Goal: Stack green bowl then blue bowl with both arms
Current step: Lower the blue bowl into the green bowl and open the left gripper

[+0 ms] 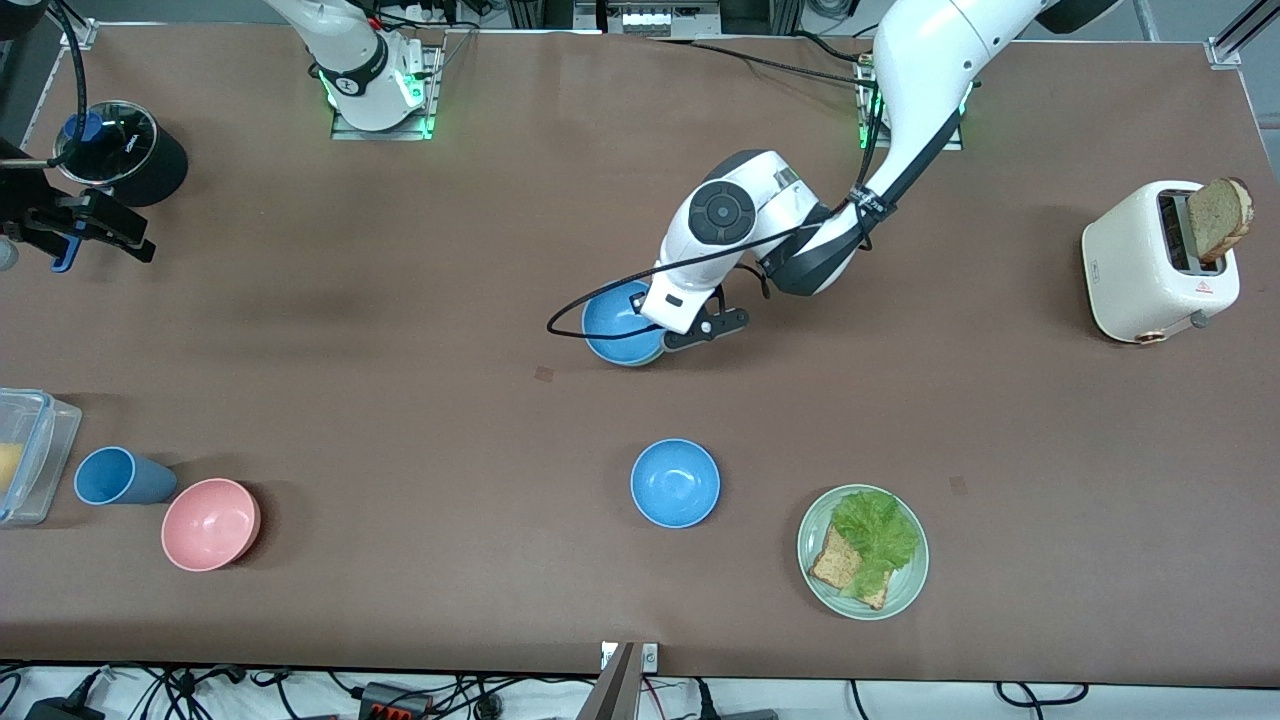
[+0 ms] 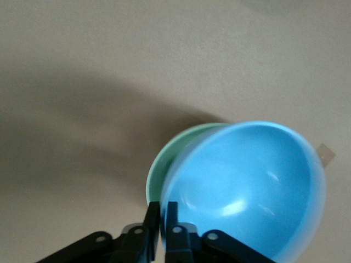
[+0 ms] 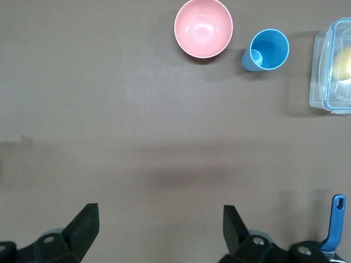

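My left gripper (image 1: pixel 668 330) is shut on the rim of a blue bowl (image 1: pixel 612 322) and holds it tilted in the pale green bowl (image 1: pixel 645 357), whose rim peeks out under it near the table's middle. In the left wrist view the left gripper (image 2: pixel 163 215) pinches the blue bowl (image 2: pixel 252 186), and the green bowl (image 2: pixel 164 164) shows as a crescent beneath it. A second blue bowl (image 1: pixel 675 482) stands alone nearer the front camera. My right gripper (image 1: pixel 75 228) waits open and empty over the right arm's end of the table; it also shows in the right wrist view (image 3: pixel 160 219).
A green plate (image 1: pixel 905 585) with lettuce and bread lies near the front edge. A white toaster (image 1: pixel 1150 265) with bread stands at the left arm's end. A pink bowl (image 1: pixel 210 523), a blue cup (image 1: pixel 115 476), a clear container (image 1: pixel 30 450) and a black pot (image 1: pixel 130 150) are at the right arm's end.
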